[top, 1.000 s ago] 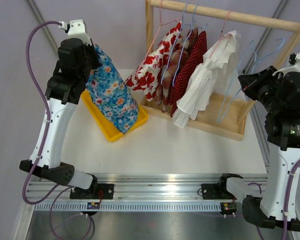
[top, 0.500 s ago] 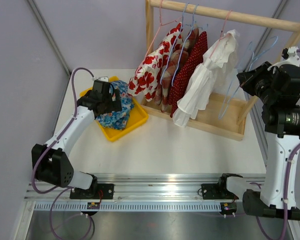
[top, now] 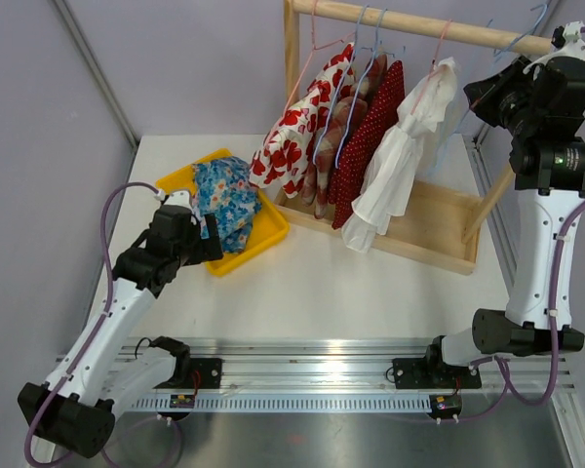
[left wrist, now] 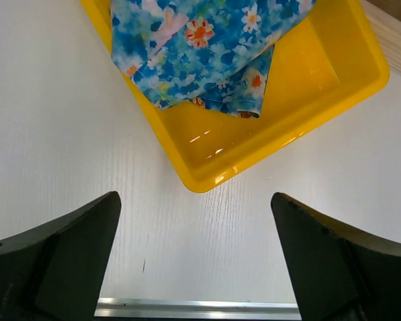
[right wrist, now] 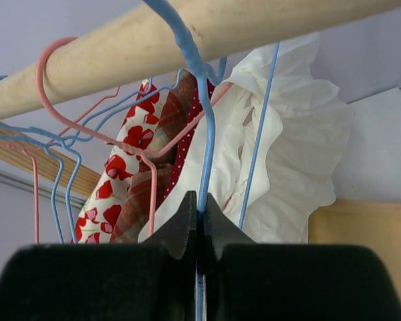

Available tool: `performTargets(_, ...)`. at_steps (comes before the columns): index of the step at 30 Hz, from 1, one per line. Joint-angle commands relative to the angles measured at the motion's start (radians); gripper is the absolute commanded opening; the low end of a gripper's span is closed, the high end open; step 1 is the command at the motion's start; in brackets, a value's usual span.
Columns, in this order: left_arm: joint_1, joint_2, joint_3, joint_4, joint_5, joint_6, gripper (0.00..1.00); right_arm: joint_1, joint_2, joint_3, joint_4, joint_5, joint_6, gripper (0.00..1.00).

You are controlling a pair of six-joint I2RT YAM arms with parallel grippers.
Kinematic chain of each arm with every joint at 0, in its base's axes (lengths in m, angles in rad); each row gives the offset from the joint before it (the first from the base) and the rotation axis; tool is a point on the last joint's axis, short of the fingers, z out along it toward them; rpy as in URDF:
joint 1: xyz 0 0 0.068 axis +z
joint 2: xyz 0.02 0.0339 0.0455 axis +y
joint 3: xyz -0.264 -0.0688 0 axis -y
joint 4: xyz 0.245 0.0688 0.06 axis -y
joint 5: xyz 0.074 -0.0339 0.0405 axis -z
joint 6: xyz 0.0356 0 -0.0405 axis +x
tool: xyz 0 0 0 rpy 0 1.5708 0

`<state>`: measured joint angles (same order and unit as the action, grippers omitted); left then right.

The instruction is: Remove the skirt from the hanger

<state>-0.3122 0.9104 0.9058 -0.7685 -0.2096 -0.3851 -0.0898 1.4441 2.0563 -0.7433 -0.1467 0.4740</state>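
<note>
The blue floral skirt (top: 224, 200) (left wrist: 200, 47) lies bunched in the yellow tray (top: 258, 244) (left wrist: 207, 177), off any hanger. My left gripper (top: 203, 242) (left wrist: 195, 200) hovers low over the table just short of the tray's near corner, open, nothing between its fingers. High at the right, my right gripper (top: 483, 93) (right wrist: 200, 200) is shut on the wire of a bare blue hanger (top: 515, 41) (right wrist: 202, 134). The hanger's hook curves over the wooden rail (top: 419, 24) (right wrist: 254, 23).
Several garments hang on the wooden rack: a white one with red poppies (top: 297, 127), a red dotted one (top: 370, 136) and a white ruffled one (top: 409, 146). The rack's wooden base (top: 439, 234) sits back right. A metal rail (top: 302, 351) runs along the table's near edge.
The left arm came down from high up with the skirt, let it go into the yellow tray and drew back open. The right arm brought the blue hanger to the rail.
</note>
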Motion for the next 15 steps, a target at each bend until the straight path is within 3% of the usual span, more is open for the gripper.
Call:
performTargets(1, -0.037, -0.024, -0.008, 0.029, 0.006, 0.005, 0.99, -0.001, 0.038, 0.079, 0.036, 0.056, -0.034, 0.00)
performTargets(5, -0.039, 0.018, -0.005, 0.031, 0.010, 0.009, 0.99, -0.013, 0.082, 0.084, 0.002, 0.084, -0.064, 0.00)
performTargets(15, -0.045, 0.013, -0.015, 0.046, 0.027, 0.012, 0.99, -0.041, -0.002, -0.139, -0.028, 0.165, -0.095, 0.00)
